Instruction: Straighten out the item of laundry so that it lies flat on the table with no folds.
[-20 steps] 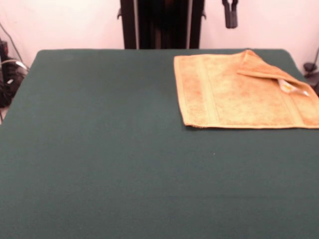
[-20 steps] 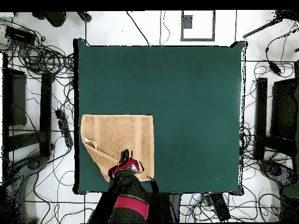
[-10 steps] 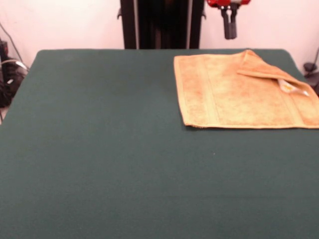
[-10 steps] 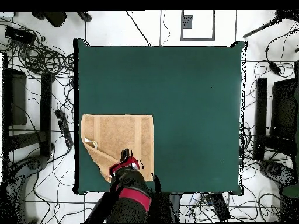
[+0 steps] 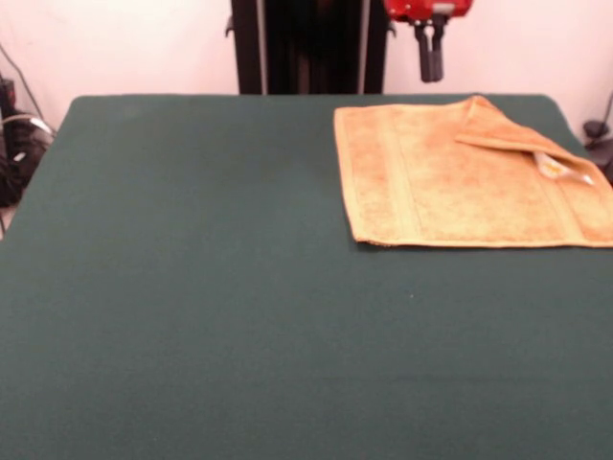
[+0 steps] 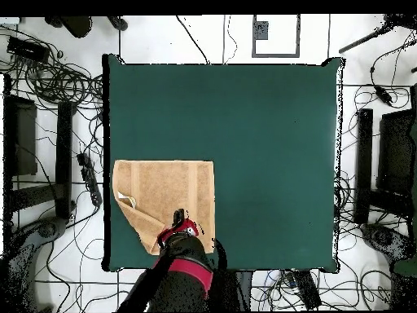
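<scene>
The golden-orange item of laundry (image 5: pixel 450 182) lies at the far right of the dark green table (image 5: pixel 192 287). Its far right corner (image 5: pixel 508 134) is folded back over itself, and a white label tag (image 5: pixel 560 171) shows beside the fold. My gripper (image 5: pixel 429 57) hangs above the towel's far edge, apart from the cloth, with its black fingers close together and nothing between them. From overhead, the towel (image 6: pixel 167 191) sits at the table's (image 6: pixel 269 147) lower left, and the gripper (image 6: pixel 177 218) is over the towel's lower edge, next to the folded corner (image 6: pixel 138 216).
A black column (image 5: pixel 311 43) stands behind the table's far edge. Cables and dark gear (image 5: pixel 14 144) lie off the left side. From overhead, cables (image 6: pixel 49 81) and black stands (image 6: pixel 362 163) ring the table on the floor.
The gripper has come lower into the front view and shifted a little to the left. The towel has not moved.
</scene>
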`<state>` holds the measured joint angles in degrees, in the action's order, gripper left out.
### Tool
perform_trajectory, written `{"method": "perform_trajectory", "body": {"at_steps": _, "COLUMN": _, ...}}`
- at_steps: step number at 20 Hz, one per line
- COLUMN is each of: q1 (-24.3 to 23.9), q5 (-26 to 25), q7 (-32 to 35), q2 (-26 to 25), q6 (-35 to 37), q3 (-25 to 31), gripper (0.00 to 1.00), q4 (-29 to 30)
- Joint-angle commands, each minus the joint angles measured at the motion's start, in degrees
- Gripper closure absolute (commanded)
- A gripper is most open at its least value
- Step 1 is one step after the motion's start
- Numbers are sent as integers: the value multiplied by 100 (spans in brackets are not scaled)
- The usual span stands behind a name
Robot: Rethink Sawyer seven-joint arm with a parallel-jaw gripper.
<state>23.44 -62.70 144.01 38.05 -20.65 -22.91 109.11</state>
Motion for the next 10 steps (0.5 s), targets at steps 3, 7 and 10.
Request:
{"method": "perform_trajectory", "body": {"at_steps": 3, "q1": -217, "q5": -546, "q7": 34, "q2": -188, "q6": 544, "q3": 939, "gripper": 100, "q4": -385}}
{"method": "perform_trajectory", "body": {"at_steps": 7, "q1": -351, "q5": -595, "q7": 69, "q2": -318, "q6": 507, "q3": 1061, "gripper": 100, "q4": -510}}
{"method": "perform_trajectory", "body": {"at_steps": 10, "q1": -316, "q5": -296, "q7": -126, "q2": -389, "q6": 214, "q3": 877, "gripper": 100, "q4": -564}}
